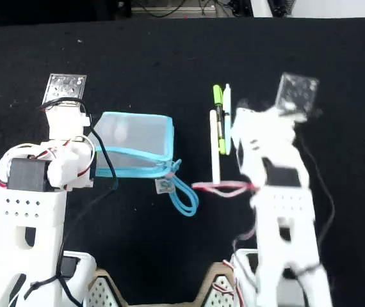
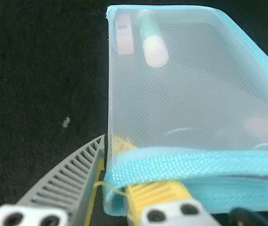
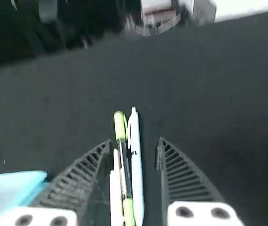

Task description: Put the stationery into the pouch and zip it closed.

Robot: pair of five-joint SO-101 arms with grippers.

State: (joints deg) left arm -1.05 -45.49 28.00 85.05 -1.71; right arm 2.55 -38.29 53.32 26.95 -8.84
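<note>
Blue pouch (image 2: 185,84) pinched, right tool (image 3: 134,141) in the air near pens (image 3: 135,183)

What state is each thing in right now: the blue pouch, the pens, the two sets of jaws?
Pouch: held up by a corner, a few items inside, zip state unclear.
Pens: lying side by side, outside the pouch.
Left arm's jaws: shut on the pouch's corner.
Right arm's jaws: open, in the air near the pens.
</note>
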